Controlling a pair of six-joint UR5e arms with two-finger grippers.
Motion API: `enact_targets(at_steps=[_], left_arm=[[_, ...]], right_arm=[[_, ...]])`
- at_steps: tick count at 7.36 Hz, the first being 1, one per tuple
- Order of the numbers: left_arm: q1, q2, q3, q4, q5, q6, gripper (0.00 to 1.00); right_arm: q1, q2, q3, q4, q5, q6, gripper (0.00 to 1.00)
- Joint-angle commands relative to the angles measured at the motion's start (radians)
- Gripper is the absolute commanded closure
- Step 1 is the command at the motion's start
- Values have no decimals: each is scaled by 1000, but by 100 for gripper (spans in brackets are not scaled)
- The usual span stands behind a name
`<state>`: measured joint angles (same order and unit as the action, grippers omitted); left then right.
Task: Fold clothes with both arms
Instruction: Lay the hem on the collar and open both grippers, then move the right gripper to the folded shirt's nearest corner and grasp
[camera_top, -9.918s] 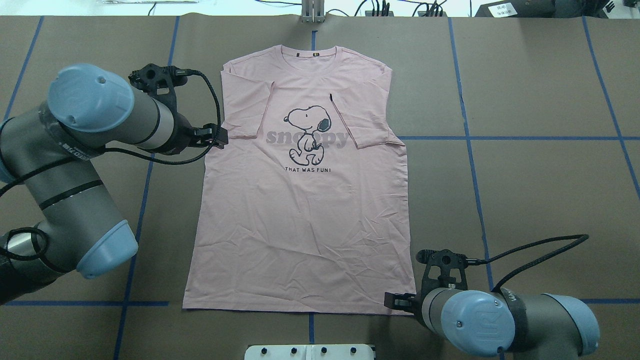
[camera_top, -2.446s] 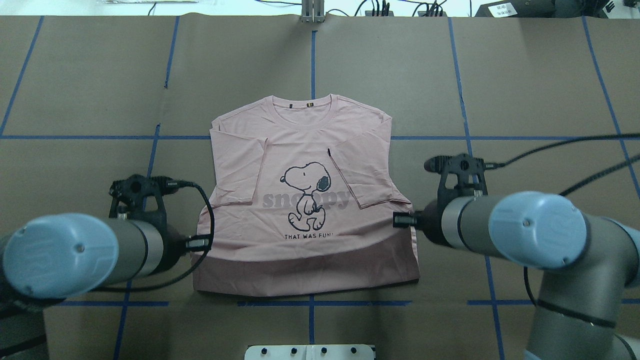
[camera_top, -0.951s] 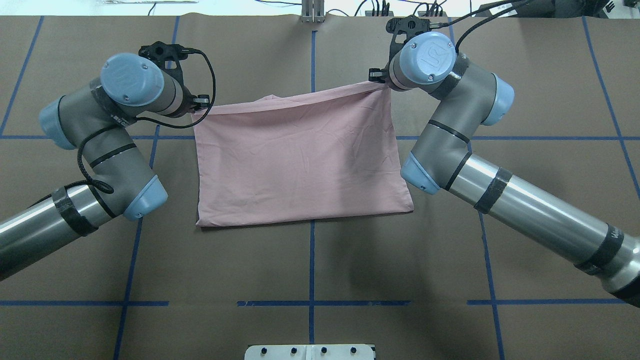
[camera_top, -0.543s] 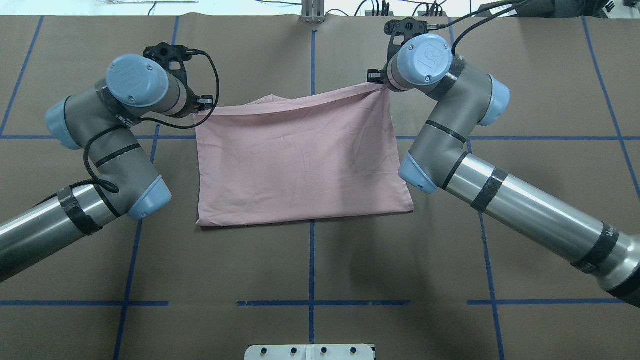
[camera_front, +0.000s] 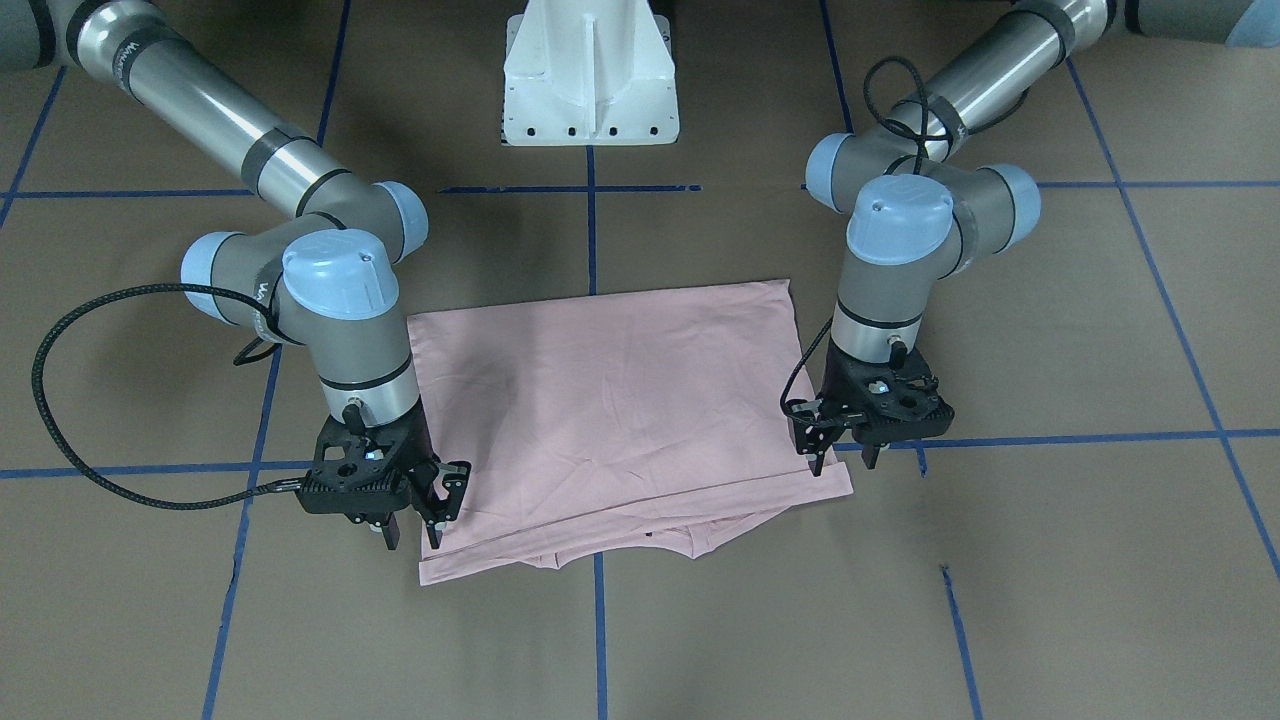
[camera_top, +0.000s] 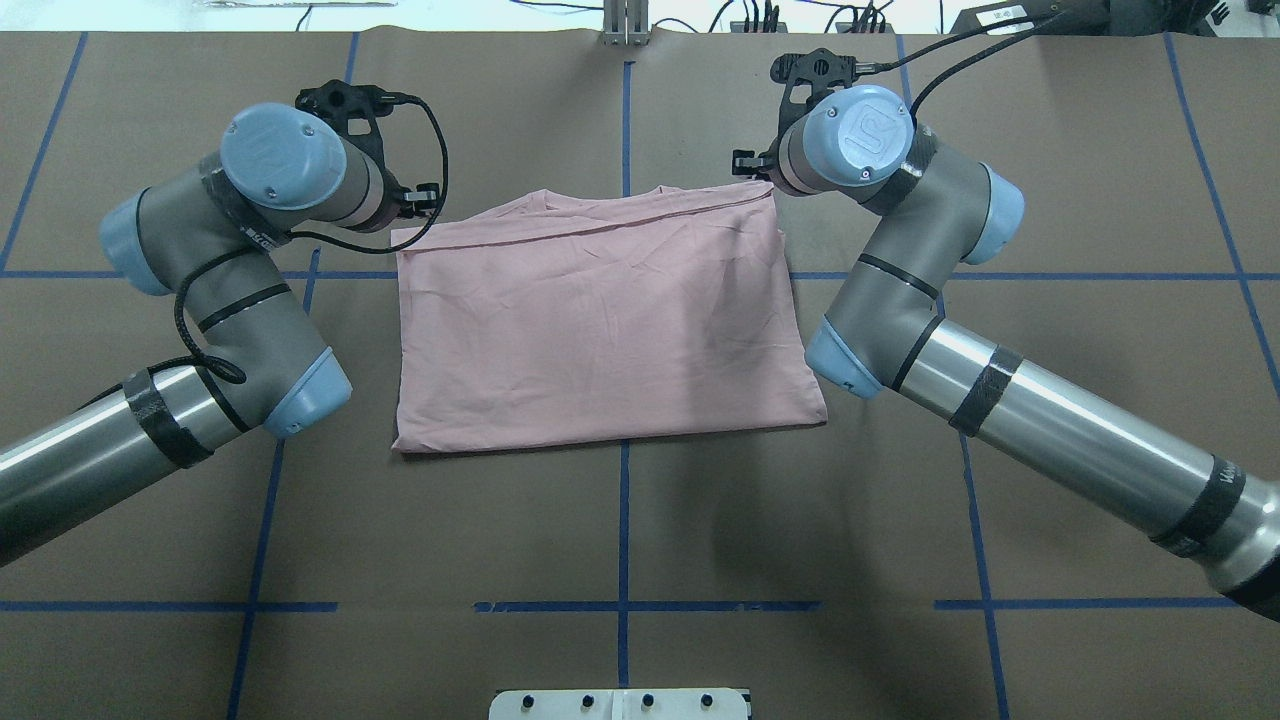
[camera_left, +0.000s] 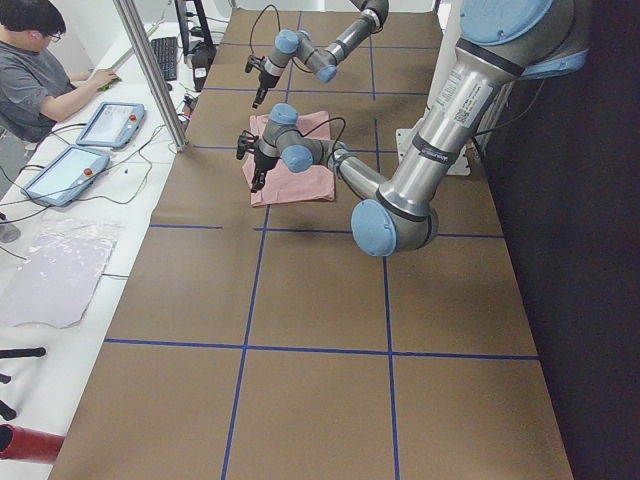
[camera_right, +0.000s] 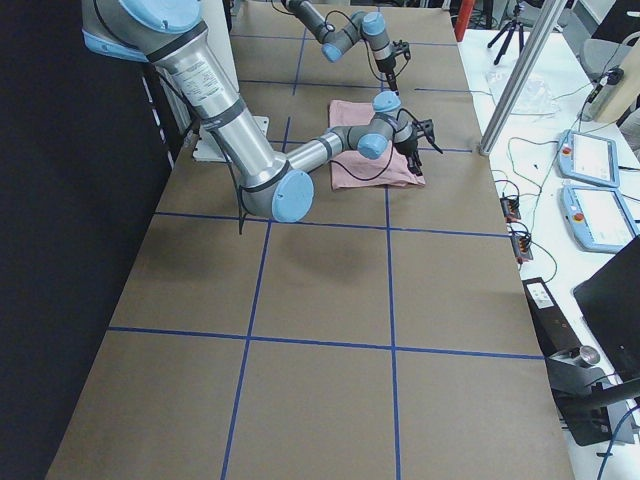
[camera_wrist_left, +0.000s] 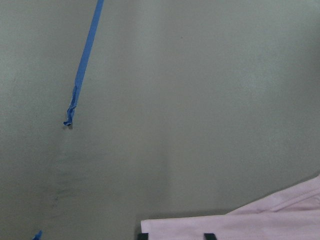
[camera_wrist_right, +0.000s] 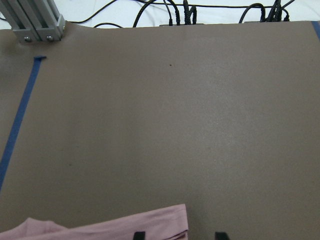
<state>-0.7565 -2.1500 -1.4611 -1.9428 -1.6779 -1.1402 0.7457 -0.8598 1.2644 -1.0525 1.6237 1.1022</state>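
The pale pink T-shirt (camera_top: 600, 320) lies folded in half on the brown table, plain back upward, with the Snoopy print hidden inside. Its collar edge peeks out at the far side (camera_front: 620, 540). My left gripper (camera_top: 425, 200) stands open just over the shirt's far left corner; the left wrist view shows pink fabric (camera_wrist_left: 250, 222) lying under its spread fingertips. My right gripper (camera_top: 748, 165) stands open over the far right corner, with the fabric edge (camera_wrist_right: 125, 225) below it. In the front-facing view the left gripper (camera_front: 842, 458) and right gripper (camera_front: 412, 528) both point down.
The white base pedestal (camera_front: 590, 75) stands at the robot's side of the table. An aluminium post (camera_top: 625, 25) and cables sit past the far edge. Blue tape lines (camera_top: 620, 605) cross the brown table. An operator (camera_left: 40, 70) sits at the side with tablets.
The far edge of the shirt, held up taut between both grippers, has dropped flat onto the lower layer. Both grippers have let go and stay near the far corners.
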Motion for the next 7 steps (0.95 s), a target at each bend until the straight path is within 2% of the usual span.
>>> enact_targets(at_steps=[1, 3, 4, 5, 7], left_arm=[[-4, -7, -16, 4, -3, -3, 0], [-7, -2, -67, 13, -5, -21, 0], [-6, -5, -70, 13, -6, -44, 0], [-1, -4, -96, 16, -6, -70, 0], [2, 4, -119, 16, -25, -101, 0]], right_arm=[[4, -63, 103, -6, 149, 14, 0], [-60, -271, 348, -53, 169, 118, 0], [-101, -328, 447, -125, 195, 183, 0], [-136, -347, 472, -168, 197, 194, 0], [-166, -367, 474, -175, 200, 194, 0]])
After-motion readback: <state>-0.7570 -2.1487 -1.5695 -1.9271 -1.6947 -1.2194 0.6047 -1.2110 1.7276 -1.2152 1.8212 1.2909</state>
